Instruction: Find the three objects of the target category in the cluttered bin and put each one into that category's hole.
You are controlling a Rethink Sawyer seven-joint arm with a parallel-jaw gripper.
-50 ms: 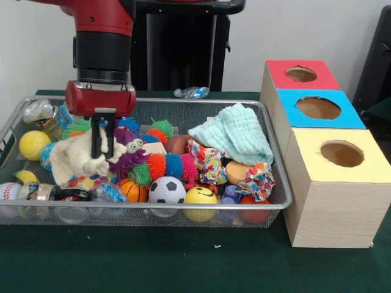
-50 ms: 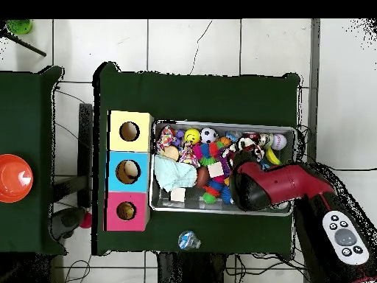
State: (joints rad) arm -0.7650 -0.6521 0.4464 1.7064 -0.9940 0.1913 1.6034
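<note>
A wire mesh bin (image 1: 183, 101) holds a heap of toys, balls and cloths. My gripper (image 1: 102, 145) reaches down into its left part, shut on a cream fuzzy cloth (image 1: 70, 157) that still lies on the heap. A mint cloth (image 1: 235, 134) lies at the right, with two patterned cloths (image 1: 208, 162) (image 1: 259, 180) below it. Right of the bin stand the red hole (image 1: 301, 74), blue hole (image 1: 318, 107) and yellow hole (image 1: 342, 153). In the overhead view my arm (image 2: 272, 184) hides the gripper and part of the bin's right half.
A spiky caterpillar toy (image 1: 162, 166), a soccer ball (image 1: 167, 190), a smiley ball (image 1: 201, 196), a basketball (image 1: 131, 190), a yellow ball (image 1: 33, 144) and a jar (image 1: 41, 116) crowd the bin. A crumpled plastic item (image 1: 192, 92) lies behind it. An orange disc (image 2: 13, 177) sits on a side table.
</note>
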